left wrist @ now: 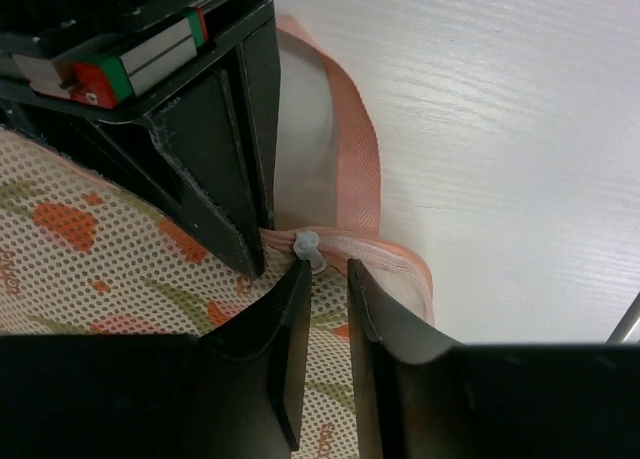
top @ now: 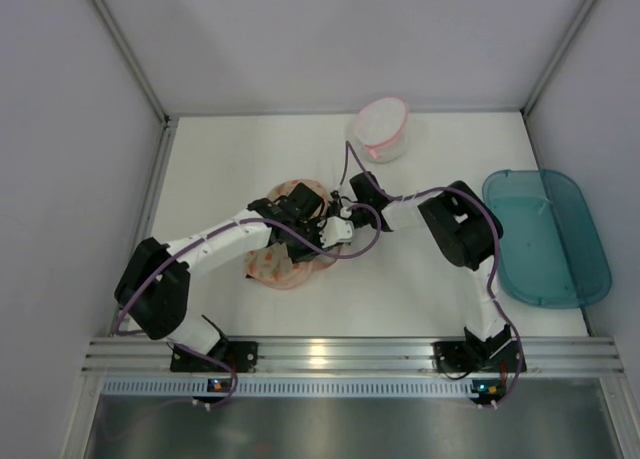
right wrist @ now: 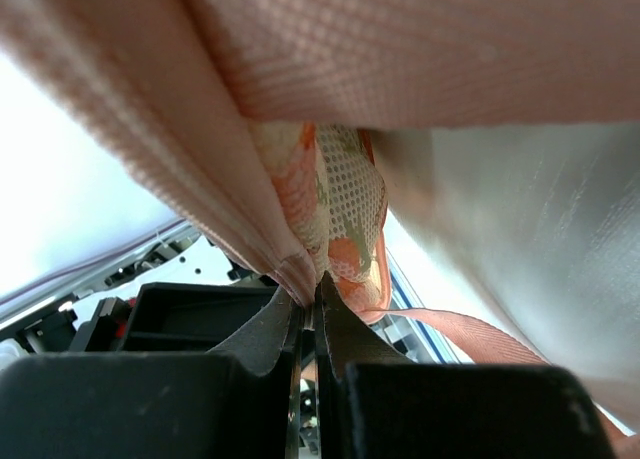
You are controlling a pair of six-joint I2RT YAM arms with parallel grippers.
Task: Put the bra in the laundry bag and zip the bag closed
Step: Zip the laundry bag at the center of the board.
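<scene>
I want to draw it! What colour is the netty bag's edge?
Pink. The laundry bag trim shows best in the right wrist view.

The left arm [top: 215,241] and right arm [top: 458,229] bend inward, meeting over the laundry bag [top: 270,270]. The right gripper [right wrist: 312,301] pinches its pink edge; the left gripper [left wrist: 328,271] sits beside it, jaws narrowly parted.

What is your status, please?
Right gripper, jaws shut on laundry bag trim. Left gripper, jaws narrowly apart at zip pull. Bra not in sight.
</scene>
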